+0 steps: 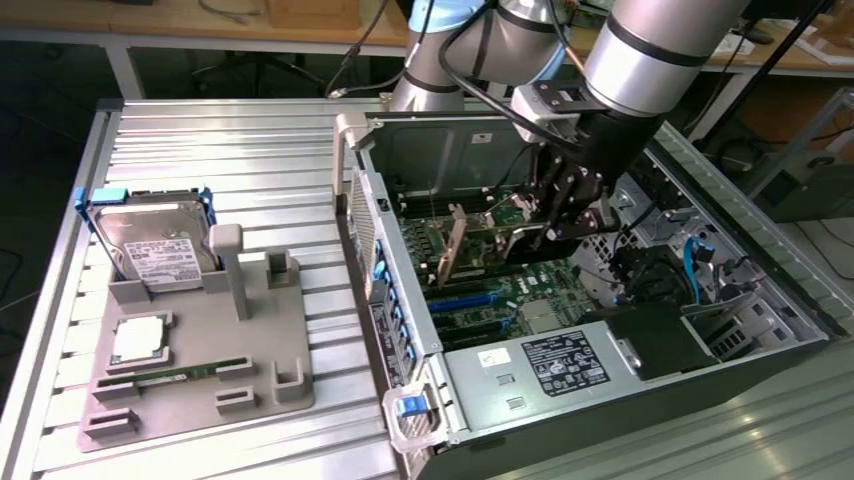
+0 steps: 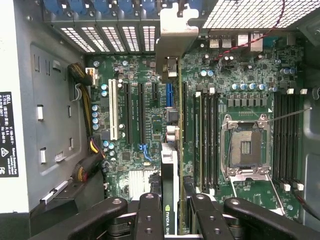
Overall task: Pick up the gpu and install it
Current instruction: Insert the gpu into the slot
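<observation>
Inside the open computer case (image 1: 400,330), my gripper (image 1: 558,222) is shut on the gpu (image 1: 497,237). The card stands on edge just above the motherboard (image 1: 501,300), and its pale bracket (image 1: 451,250) points toward the case's rear slot wall. In the wrist view the gpu (image 2: 170,170) shows edge-on as a thin dark strip running away from my gripper (image 2: 172,220), clamped between the black fingers (image 2: 150,215). Its metal bracket (image 2: 175,42) is still short of the rear slot openings, in line with the expansion slots (image 2: 141,115). I cannot tell whether the card's edge is seated in a slot.
On the exterior view's left, a grey fixture tray (image 1: 287,345) carries a silver hard drive (image 1: 160,250), a processor chip (image 1: 140,340) and a green memory stick (image 1: 187,372). The case holds a labelled power supply (image 1: 561,365), cables and an open processor socket (image 2: 246,147).
</observation>
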`<action>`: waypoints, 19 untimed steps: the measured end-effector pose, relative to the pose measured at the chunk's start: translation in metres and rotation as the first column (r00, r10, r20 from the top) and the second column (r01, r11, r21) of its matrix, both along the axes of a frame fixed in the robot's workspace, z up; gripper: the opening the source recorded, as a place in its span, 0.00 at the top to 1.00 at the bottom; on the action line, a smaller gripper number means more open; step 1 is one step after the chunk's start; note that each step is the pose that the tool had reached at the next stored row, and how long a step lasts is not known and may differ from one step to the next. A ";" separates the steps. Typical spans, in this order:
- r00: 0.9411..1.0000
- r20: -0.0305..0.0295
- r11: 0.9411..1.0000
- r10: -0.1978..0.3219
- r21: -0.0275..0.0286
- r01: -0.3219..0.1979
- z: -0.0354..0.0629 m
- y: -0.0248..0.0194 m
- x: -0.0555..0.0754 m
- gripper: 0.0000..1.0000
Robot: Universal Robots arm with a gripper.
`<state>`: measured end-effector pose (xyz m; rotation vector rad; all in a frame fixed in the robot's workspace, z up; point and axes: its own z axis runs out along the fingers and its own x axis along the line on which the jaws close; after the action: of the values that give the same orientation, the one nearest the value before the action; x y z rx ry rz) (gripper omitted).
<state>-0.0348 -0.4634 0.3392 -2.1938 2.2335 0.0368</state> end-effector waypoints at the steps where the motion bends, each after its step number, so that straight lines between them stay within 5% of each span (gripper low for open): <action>1: 1.000 0.000 1.000 0.000 0.000 0.000 0.0000 0.0009 0.000 0.73; 19: 1.000 0.001 1.000 0.000 0.000 0.000 -0.0047 0.0029 0.000 0.73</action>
<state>-0.0350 -0.4605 0.3345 -2.1937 2.2330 0.0358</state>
